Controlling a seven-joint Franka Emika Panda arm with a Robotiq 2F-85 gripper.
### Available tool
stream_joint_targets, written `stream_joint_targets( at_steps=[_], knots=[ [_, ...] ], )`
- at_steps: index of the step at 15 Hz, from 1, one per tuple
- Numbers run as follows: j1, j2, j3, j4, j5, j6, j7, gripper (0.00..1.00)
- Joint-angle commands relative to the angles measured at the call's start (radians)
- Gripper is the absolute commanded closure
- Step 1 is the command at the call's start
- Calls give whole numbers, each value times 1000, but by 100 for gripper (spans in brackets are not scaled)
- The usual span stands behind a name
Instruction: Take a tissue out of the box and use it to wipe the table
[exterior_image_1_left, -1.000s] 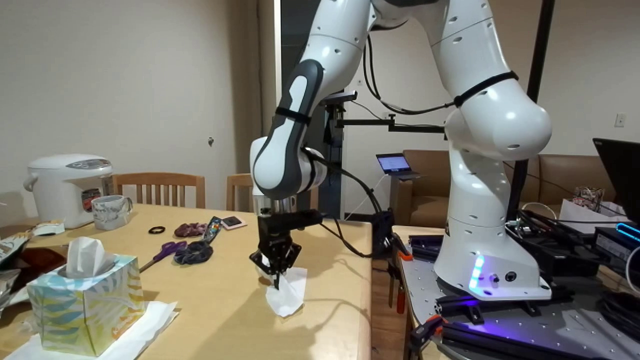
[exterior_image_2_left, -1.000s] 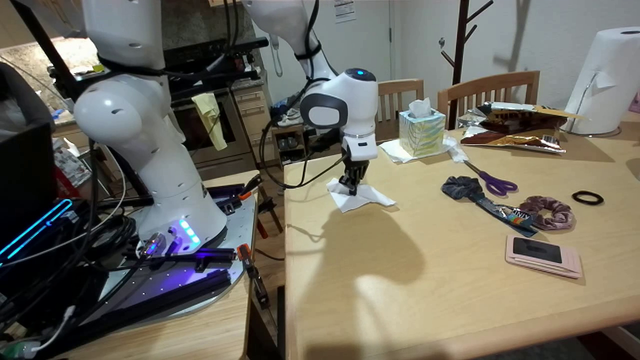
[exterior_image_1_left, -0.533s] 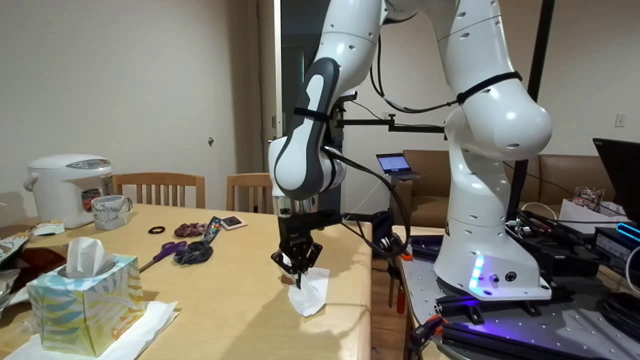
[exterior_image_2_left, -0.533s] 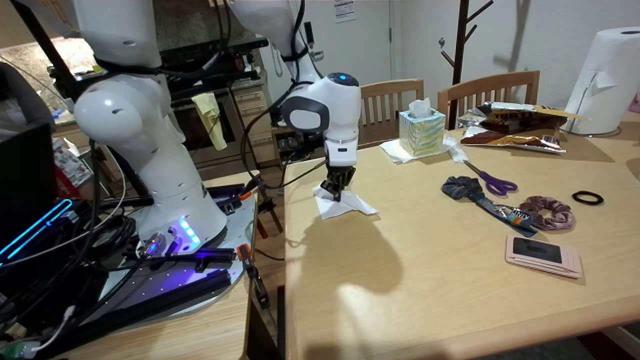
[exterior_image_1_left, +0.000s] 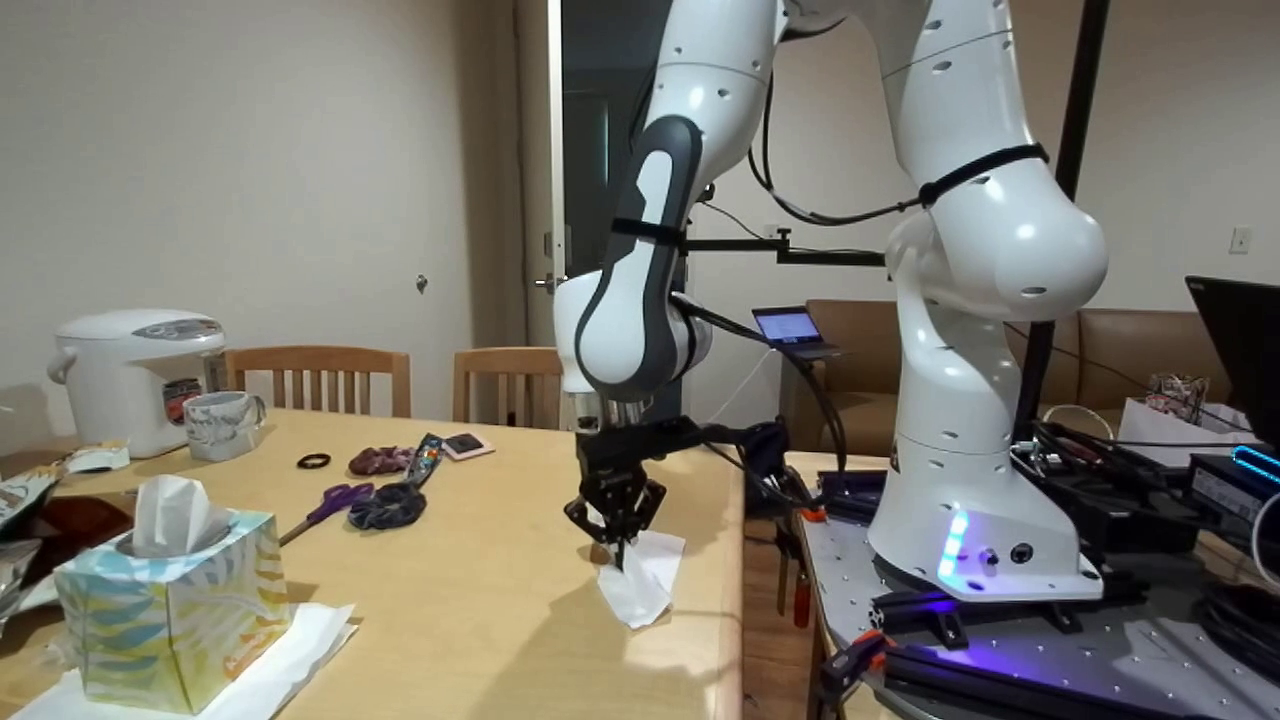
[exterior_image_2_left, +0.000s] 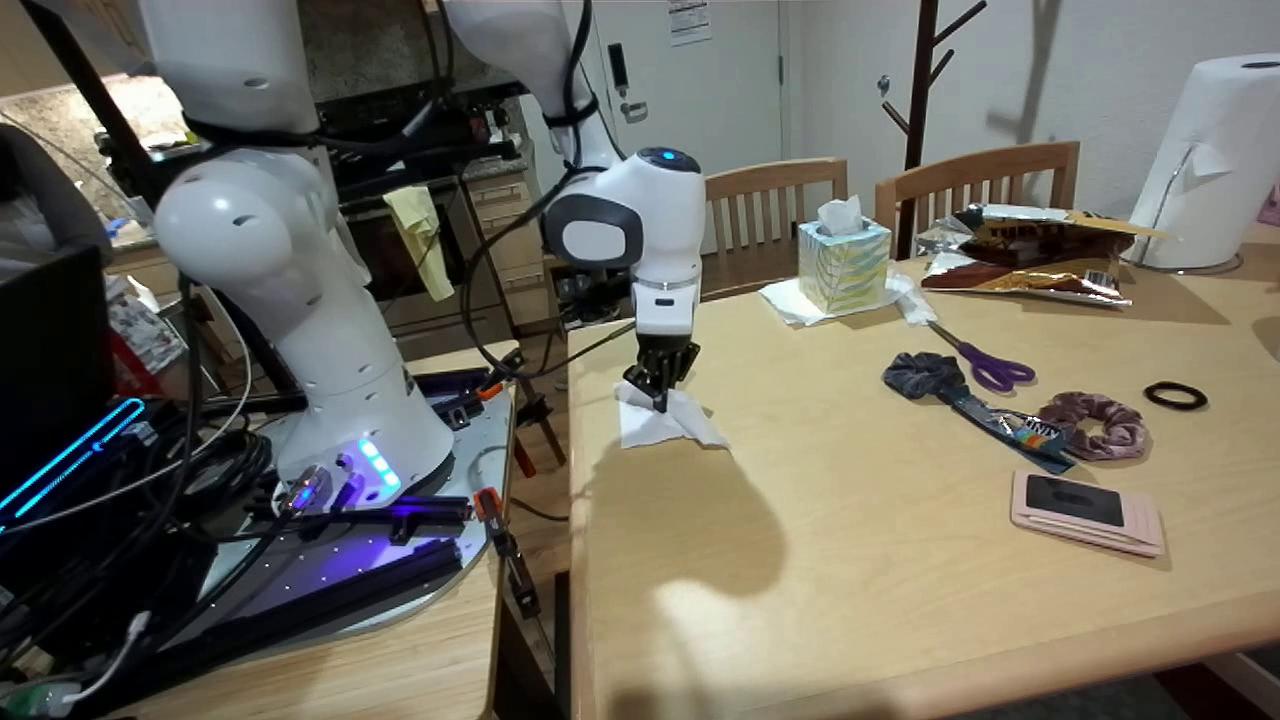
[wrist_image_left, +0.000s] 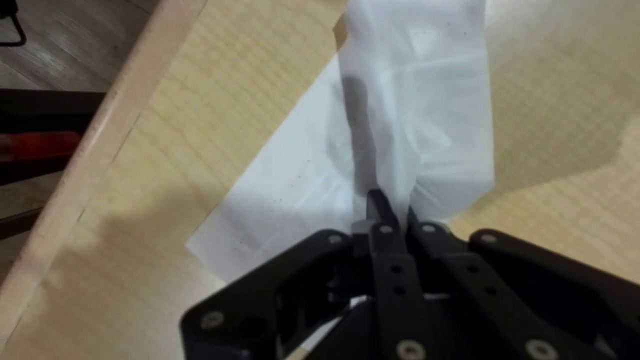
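Far left in an exterior view, a white appliance (exterior_image_1_left: 140, 380) stands on the table (exterior_image_1_left: 480, 610) with a patterned mug (exterior_image_1_left: 222, 425) just beside it. In front of these, the box (exterior_image_1_left: 168, 625) sits upright on a flat white sheet (exterior_image_1_left: 310, 640), a white tuft (exterior_image_1_left: 172, 515) poking from its top. Next along come purple scissors (exterior_image_1_left: 340, 497), a mauve scrunchie (exterior_image_1_left: 378, 460), a dark scrunchie (exterior_image_1_left: 387, 507) and a pink card holder (exterior_image_1_left: 467, 445), all well apart from the gripper (exterior_image_1_left: 620, 558). The gripper points down with its fingertips (wrist_image_left: 381, 207) clenched on the tissue (exterior_image_1_left: 645, 590), gripping it by a fold. In both exterior views the tissue spreads out on the table beneath and around the fingertips. In the wrist view the pinched fold stands raised, running from the fingertips to the upper border; a flat part lies left of that fold, toward the table's edge (wrist_image_left: 116, 120), and a creased part right of it. Well apart, at the right in an exterior view, is the arm's white base (exterior_image_1_left: 985, 500) on a gray plate (exterior_image_1_left: 1190, 660).
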Motion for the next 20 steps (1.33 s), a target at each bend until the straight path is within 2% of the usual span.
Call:
stream_joint_targets(
  at_steps=[1, 6, 10, 20],
  knots=[
    [54, -47, -67, -8, -144, -5, 105, 100],
    [89, -78, -156, 77, -386, -84, 223, 100],
    [61, -91, -150, 164, -500, -139, 244, 100],
    [-4, 10, -43, 360, -436, -96, 134, 100]
  ],
)
